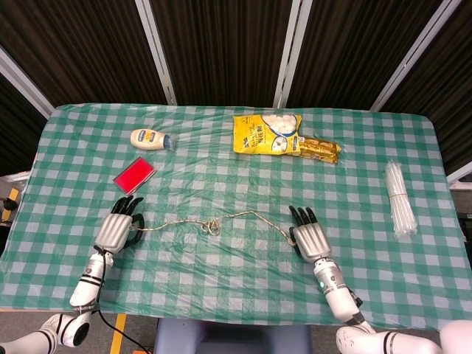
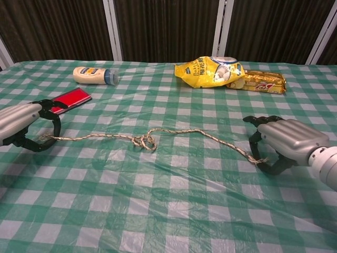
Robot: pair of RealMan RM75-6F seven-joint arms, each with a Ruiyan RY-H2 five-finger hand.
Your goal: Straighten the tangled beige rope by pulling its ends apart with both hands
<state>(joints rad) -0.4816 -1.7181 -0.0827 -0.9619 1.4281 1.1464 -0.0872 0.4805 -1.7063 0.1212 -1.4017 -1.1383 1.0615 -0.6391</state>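
Green-checked tablecloth [image 1: 221,273], dark slatted panels behind. Beige rope [image 2: 105,136] across the near middle, knotted midway, slack and wavy. Left hand [image 2: 23,125] pinching one end, right hand [image 2: 284,139] grasping the other.

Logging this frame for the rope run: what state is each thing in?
Beige twisted rope: tangled mid-length, not yet straight.
Left hand: holds one rope end.
Right hand: holds the other end.
White squeeze bottle: lying on its side.
Yellow snack bag: lying flat.
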